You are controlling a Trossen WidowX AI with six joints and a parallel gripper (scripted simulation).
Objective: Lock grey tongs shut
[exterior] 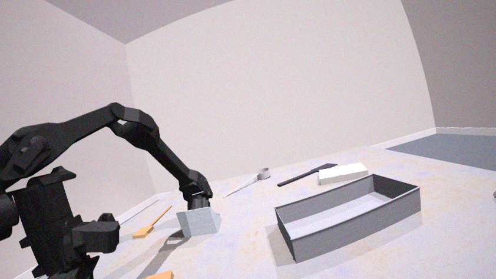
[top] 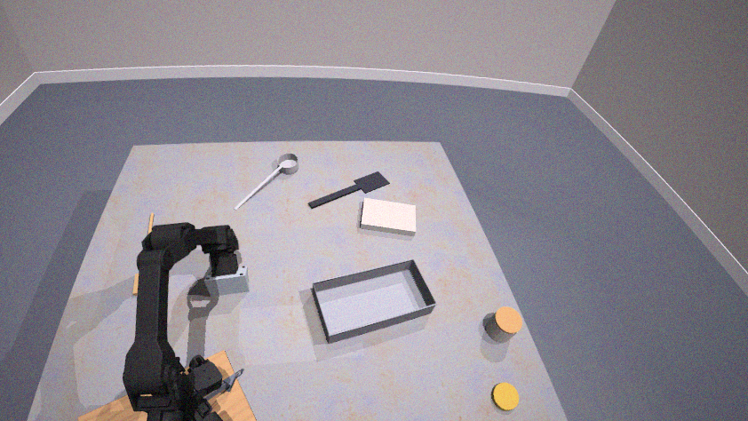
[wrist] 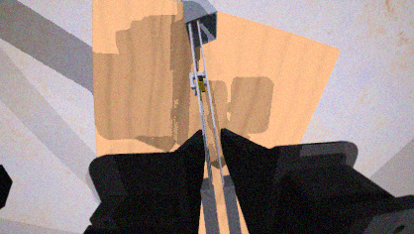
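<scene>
My gripper (wrist: 212, 134) is shut on the grey tongs (wrist: 210, 208) (top: 234, 380), whose two arms run between the fingertips in the wrist view. The arms lie close together, nearly parallel, with a dark grey block at the far end and a small clip with a yellow part (wrist: 201, 84) between. The wooden board (wrist: 302, 64) (top: 238, 407) (exterior: 162, 276) is beneath the gripper and tongs. Their exact height above it cannot be told. The roasting tin (top: 382, 322) (exterior: 357, 228) holds no tongs. In the exterior view the tongs and fingertips are hidden or out of frame.
The arm's pale grey base (top: 230, 281) (exterior: 197, 221) stands left of the tin. A wooden utensil (top: 135, 284) (exterior: 142, 232) lies beyond the arm. A ladle (top: 288, 166), black spatula (top: 371, 181) and white block (top: 388, 215) lie behind; an orange-topped jar (top: 507, 320) and yellow disc (top: 505, 395) are right.
</scene>
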